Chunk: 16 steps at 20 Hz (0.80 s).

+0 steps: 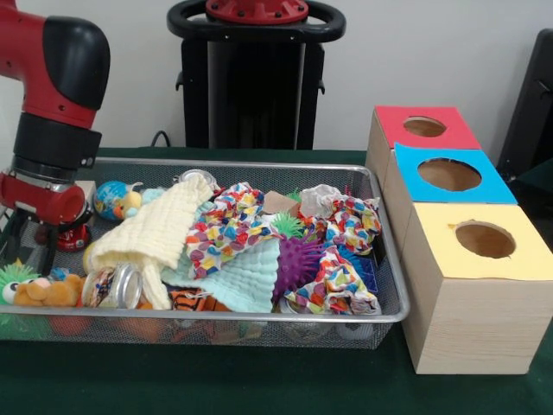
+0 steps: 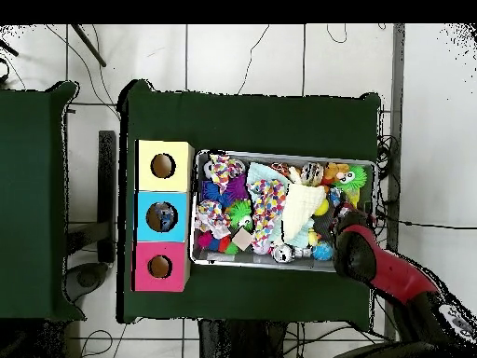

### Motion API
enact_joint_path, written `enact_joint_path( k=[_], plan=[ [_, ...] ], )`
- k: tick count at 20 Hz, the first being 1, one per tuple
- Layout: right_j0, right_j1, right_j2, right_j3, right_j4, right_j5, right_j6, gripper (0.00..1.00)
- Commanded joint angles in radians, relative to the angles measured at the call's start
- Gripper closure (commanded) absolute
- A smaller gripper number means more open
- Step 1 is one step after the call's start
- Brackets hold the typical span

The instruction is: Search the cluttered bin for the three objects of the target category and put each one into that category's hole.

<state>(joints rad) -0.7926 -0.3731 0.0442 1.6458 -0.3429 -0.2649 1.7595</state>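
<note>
The long shallow basket of silver wire mesh with a metal rim [image 1: 393, 316] [image 2: 194, 207] lies lengthwise on the green table, heaped with cloths and toys. One small clear creased plastic bottle [image 1: 318, 201] shows near its far rim, partly buried under patterned cloth. Just beside the basket's end, the round hole in the blue top of the middle wooden box [image 1: 449, 175] [image 2: 162, 217] faces upward.
</note>
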Motion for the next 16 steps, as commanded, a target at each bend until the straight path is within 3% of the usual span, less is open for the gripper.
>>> enact_joint_path(
  k=[1,2,3,6,10,16],
  plan=[
    [-0.026,0.161,0.07,-0.002,0.017,0.03,0.176,0.0],
    [-0.031,0.163,0.075,-0.006,0.012,0.038,0.17,0.0],
    [-0.032,0.162,0.081,-0.016,-0.013,0.043,0.147,1.0],
    [0.072,0.151,-0.033,-0.008,0.111,0.049,0.196,1.0],
    [0.087,0.118,-0.048,0.017,0.095,0.006,0.191,1.0],
    [0.068,0.117,-0.022,0.017,0.073,0.024,0.174,1.0]
  ],
)
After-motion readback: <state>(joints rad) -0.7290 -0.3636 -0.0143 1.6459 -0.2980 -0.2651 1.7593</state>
